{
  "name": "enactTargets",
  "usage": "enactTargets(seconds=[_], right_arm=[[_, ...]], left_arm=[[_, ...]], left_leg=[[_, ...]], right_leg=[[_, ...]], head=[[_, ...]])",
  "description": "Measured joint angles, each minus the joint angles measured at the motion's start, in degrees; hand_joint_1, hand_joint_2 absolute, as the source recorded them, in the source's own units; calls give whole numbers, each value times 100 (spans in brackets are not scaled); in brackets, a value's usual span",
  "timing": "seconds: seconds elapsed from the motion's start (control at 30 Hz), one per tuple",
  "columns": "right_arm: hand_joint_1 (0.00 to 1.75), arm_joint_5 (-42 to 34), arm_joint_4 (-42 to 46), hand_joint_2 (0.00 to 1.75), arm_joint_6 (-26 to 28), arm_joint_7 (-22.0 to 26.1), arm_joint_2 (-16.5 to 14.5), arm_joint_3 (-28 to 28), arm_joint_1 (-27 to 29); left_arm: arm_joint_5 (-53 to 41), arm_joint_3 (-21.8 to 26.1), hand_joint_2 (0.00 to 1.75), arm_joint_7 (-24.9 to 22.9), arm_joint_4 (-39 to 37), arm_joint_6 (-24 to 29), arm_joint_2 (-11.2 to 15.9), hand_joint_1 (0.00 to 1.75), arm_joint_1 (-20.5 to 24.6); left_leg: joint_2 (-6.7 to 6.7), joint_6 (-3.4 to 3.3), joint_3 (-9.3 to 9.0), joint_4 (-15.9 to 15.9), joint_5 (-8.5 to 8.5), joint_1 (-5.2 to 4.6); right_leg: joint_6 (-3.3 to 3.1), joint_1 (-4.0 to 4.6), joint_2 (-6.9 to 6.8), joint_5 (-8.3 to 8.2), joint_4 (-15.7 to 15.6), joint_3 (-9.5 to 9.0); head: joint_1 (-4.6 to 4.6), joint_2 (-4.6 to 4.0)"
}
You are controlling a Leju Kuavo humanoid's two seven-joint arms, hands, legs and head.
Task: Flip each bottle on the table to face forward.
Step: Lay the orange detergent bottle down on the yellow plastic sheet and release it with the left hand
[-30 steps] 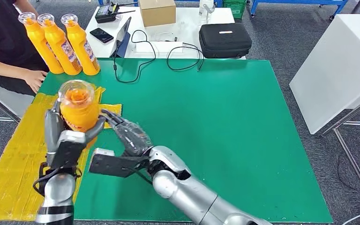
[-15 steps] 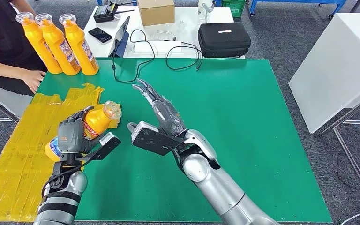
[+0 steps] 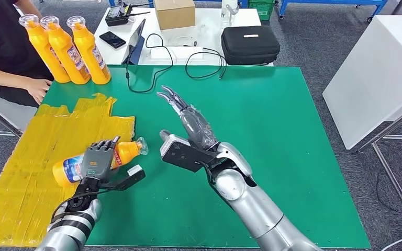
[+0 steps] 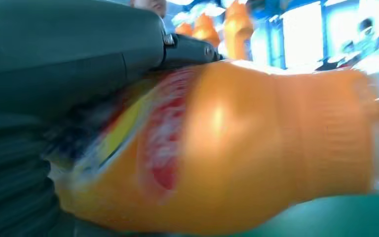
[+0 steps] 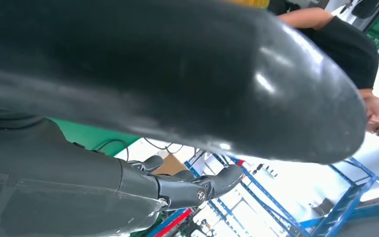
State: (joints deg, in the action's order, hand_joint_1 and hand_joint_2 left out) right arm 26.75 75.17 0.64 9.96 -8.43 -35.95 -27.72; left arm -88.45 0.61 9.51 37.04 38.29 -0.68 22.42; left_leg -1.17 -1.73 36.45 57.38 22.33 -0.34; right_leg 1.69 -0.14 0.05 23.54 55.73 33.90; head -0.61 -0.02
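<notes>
Your left hand (image 3: 97, 163) is letting go of the bottle (image 3: 100, 160) at the lower left of the frame. The bottle lies on its side, with its cap towards the right. Your right hand (image 3: 188, 123) is released near the centre, well apart from it.

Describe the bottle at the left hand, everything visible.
The bottle is orange plastic with a clear cap and a label in red, yellow and blue. It lies on its side at the edge of the yellow sheet on the green mat, cap toward the table's middle. The left hand is letting go at its middle.
</notes>
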Motion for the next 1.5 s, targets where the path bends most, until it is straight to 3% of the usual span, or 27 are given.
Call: enactTargets(seconds=[0.53, 0.63, 0.7, 0.77, 0.8, 0.9, 0.97, 1.07, 1.23, 1.37, 1.5], right_arm=[[0, -90, 4, 0, -25, 25, 133, -22, 0], [0, -88, 4, 0, -9, 35, 139, -28, 10], [0, -52, 5, 0, 64, 96, 136, -27, 53], [0, 70, 49, 0, 222, 244, 93, -3, 188], [0, 161, 110, 0, 320, 341, 46, 20, 302], [0, 516, 505, 0, 683, 668, -153, 109, 845], [0, 809, 857, 0, 1028, 892, -276, 153, 1303], [0, 1092, 1305, 0, 1397, 1071, -407, 186, 1834], [0, 1368, 1784, 0, 1931, 1325, -531, 285, 2413], [0, 1415, 1945, 0, 2040, 1351, -524, 363, 2558], [0, 1412, 2003, 0, 2043, 1362, -521, 424, 2611]], left_arm=[[-61, -102, 0, -104, -497, 237, 205, 0, 130], [270, -55, 0, 195, -262, 237, 201, 0, 14], [993, 91, 0, 797, 198, 198, 145, 0, -173], [2565, 341, 0, 1601, 944, -233, -32, 0, -394], [3617, 463, 0, 1861, 1430, -739, -167, 0, -508], [6366, 605, 0, 1870, 3003, -2959, -636, 0, -895], [7063, 468, 0, 1860, 3855, -3884, -951, 0, -1234], [7292, 78, 0, 1965, 4710, -4167, -1290, 0, -1714], [7583, -610, 0, 2240, 5536, -4538, -1583, 0, -2318], [7461, -1238, 0, 2271, 5777, -4481, -1703, 0, -2569], [7465, -1470, 0, 2270, 5861, -4447, -1716, 0, -2607]], left_leg=[[-10, 7, -13, 0, -11, 1], [-8, 7, -12, 0, -11, 1], [-5, 7, -8, 1, -11, 2], [-5, 7, -1, 2, -11, 3], [-4, 8, 2, 2, -10, 3], [-8, 8, 6, 3, -3, 2], [-14, 4, 11, 2, 7, 0], [-7, 2, 16, 2, 27, -5], [-7, 2, 14, 2, 36, -6], [-4, 1, 12, 1, 36, -6], [-2, 1, 7, 1, 33, -5]], right_leg=[[-1, 3, -5, -1, 1, -18], [-1, 3, -5, -1, 1, -14], [-1, 4, -3, -1, 1, -5], [-1, 4, -3, -1, 1, 3], [-1, 4, -3, -1, 1, 6], [-1, 3, -5, 3, 0, 8], [-4, 1, -9, 10, -1, 8], [-7, -2, -6, 13, -3, 15], [2, -6, -4, 26, -7, 18], [4, -6, -3, 25, -6, 14], [5, -6, -3, 24, -6, 10]], head=[[-1, 0], [-1, 0], [0, 0], [-2, 0], [-2, 0], [1, 0], [-1, 0], [-1, 0], [-1, 0], [-2, 0], [1, 0]])
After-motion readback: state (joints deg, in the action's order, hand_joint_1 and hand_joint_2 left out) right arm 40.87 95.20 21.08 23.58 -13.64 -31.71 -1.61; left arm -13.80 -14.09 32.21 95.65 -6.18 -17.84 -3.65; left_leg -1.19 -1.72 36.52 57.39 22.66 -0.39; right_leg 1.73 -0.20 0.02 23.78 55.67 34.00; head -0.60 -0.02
